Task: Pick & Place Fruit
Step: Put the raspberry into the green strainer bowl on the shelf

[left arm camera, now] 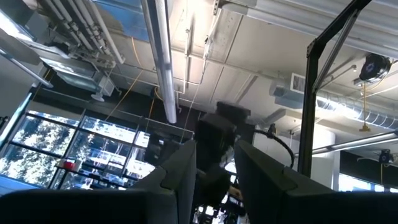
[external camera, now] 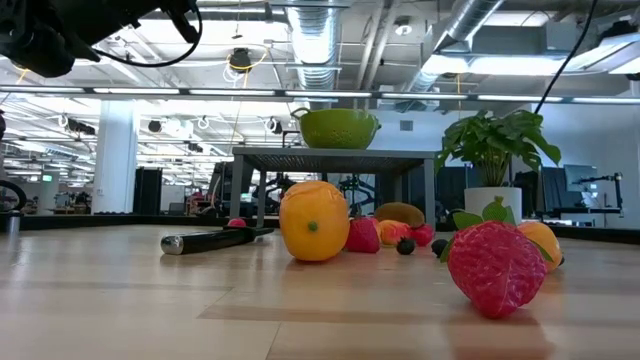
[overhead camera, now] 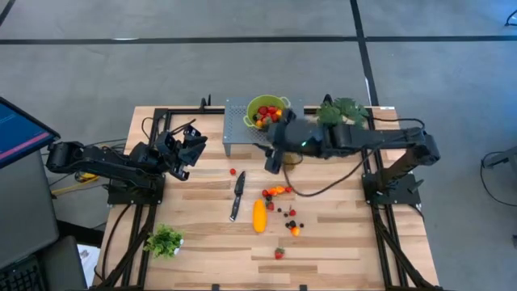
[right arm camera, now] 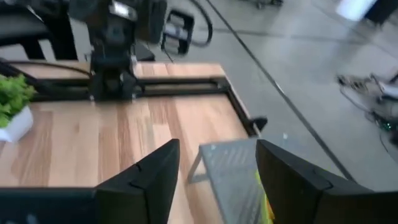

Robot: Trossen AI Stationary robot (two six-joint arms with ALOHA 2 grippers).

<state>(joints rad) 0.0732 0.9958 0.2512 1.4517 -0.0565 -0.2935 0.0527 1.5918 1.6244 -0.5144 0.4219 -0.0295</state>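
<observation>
The right gripper (right arm camera: 211,180), fingers spread and empty, hangs beside the grey stand (overhead camera: 241,123) bearing the green bowl (overhead camera: 267,110) (its drop-off spot, presumably), with loose fruit (overhead camera: 277,206) scattered at six o'clock of it.
</observation>
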